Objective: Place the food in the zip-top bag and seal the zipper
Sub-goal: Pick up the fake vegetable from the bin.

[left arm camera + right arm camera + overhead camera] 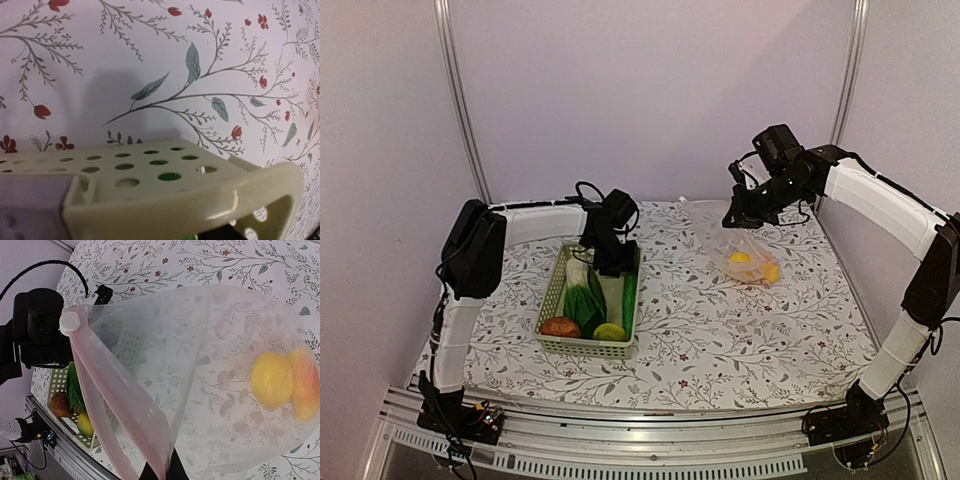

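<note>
Cucumber (629,297) lies along the right wall of the pale green basket (552,290), long axis running near to far, and the left hand (613,258) hangs right over its far end, the bok choy (582,295) just beside it; the left arm is plainly the nearer, so the next pick looks to be its job. That hand stands open, but just how wide I cannot tell: the top view does not make the gap clear, and its wrist camera shows mostly basket rim and flowered surface (150,50). Well apart to the right, the right hand (736,217) is pressed together on the pinkish zipper (115,405) of the zip-top bag (745,255), holding its mouth up off the surface, with a yellow fruit (271,380) and an orange fruit (305,385) touching inside. A reddish-brown piece (560,327) and a yellow-green fruit (610,331) sit at the basket's near end
</note>
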`<state>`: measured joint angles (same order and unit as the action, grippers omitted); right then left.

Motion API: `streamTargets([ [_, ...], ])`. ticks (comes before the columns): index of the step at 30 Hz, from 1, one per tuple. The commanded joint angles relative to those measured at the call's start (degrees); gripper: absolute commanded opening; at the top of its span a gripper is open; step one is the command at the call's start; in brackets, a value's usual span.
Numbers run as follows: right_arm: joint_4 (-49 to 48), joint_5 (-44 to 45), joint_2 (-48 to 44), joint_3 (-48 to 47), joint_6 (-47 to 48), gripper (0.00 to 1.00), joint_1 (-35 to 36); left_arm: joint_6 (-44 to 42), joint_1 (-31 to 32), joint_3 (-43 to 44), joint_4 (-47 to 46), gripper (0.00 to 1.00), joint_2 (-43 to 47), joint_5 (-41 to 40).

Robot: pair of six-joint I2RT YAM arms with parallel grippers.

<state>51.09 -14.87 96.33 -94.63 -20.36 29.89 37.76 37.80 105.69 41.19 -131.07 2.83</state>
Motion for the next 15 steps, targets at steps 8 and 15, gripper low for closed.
streamTargets([
  [8,-0.5,-1.4,-1.6,1.2,-1.3,0.00,0.3,-0.9,-0.6,0.2,0.3,0.38,-2.2,1.9],
  [15,-1.8,-2.2,-1.4,1.6,-1.7,0.00,0.6,-1.1,-1.1,-2.7,0.3,0.21,3.5,-0.3],
])
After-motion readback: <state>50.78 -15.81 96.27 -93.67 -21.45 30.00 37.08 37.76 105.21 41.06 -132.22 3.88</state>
